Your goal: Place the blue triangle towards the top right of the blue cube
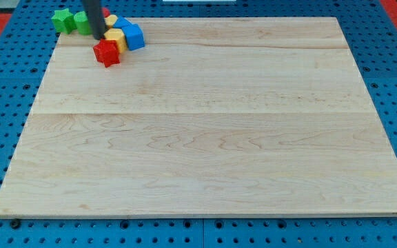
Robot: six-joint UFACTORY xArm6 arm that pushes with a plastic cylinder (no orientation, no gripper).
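Crowding: every block is sitting bunched at the board's (205, 138) top-left corner.
Tip: my tip (98, 37) is moving among them, left of the blue cube (134, 36).
Claw: none fitted, only a rod.
Blue triangle: seemingly touching the cube's upper left (123, 25); shape unclear.
Progress: placement is looking unfinished.

rod (93, 17): upper part cut off at the view's top
green blocks (71, 21): partly hidden at my rod's 9 o'clock, a star and a cylinder
yellow blocks (116, 36): partly covered, shapes uncertain

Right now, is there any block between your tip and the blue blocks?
Yes. My tip is at the left of the cluster, and a yellow block stands between it and the blue blocks. A red block sits just below. I cannot tell the blue triangle from the blue cube here.
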